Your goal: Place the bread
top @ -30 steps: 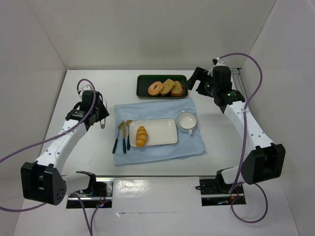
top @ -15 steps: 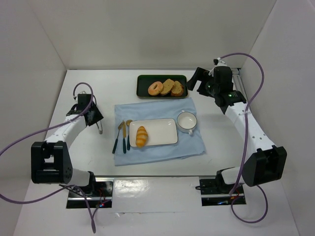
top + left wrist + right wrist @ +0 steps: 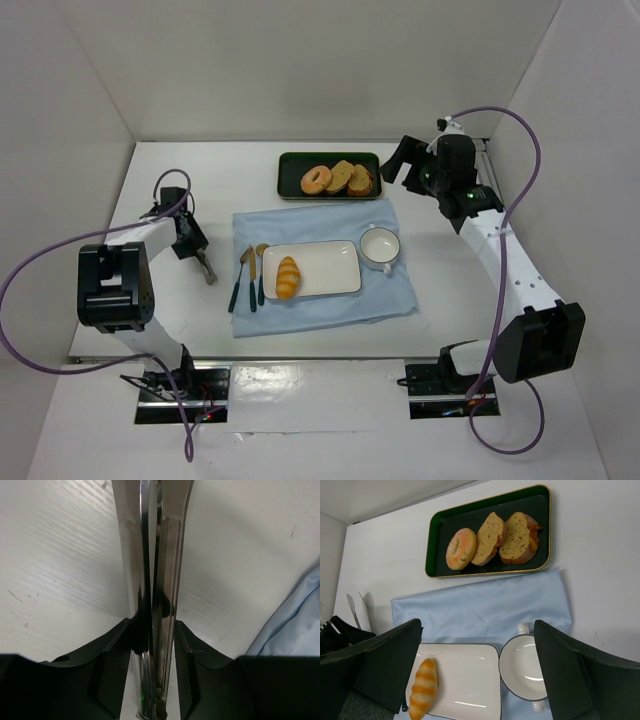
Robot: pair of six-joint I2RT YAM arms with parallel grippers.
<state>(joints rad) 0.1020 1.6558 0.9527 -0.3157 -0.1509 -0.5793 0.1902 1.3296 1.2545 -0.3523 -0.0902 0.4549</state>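
The bread [image 3: 288,277], a small golden ridged roll, lies on the left end of the white rectangular plate [image 3: 330,262], also seen in the right wrist view as the bread [image 3: 423,688] on the plate [image 3: 465,672]. My left gripper [image 3: 189,240] is low over the table left of the blue cloth [image 3: 320,225], shut on metal tongs [image 3: 205,266]. In the left wrist view the tongs [image 3: 135,555] run pressed together between my left gripper [image 3: 152,630] fingers. My right gripper [image 3: 404,166] hangs open and empty at the back right, and in its own view the right gripper [image 3: 480,660] is high above the plate.
A dark green tray [image 3: 292,166] at the back holds a bagel [image 3: 316,179] and toast slices [image 3: 350,178]. A white cup [image 3: 380,247] stands right of the plate. Cutlery [image 3: 248,278] lies on the cloth's left edge. White walls close the sides and back.
The left arm has folded back to the left, and its gripper has carried the tongs down and slightly left, away from the cloth. The right arm has barely moved.
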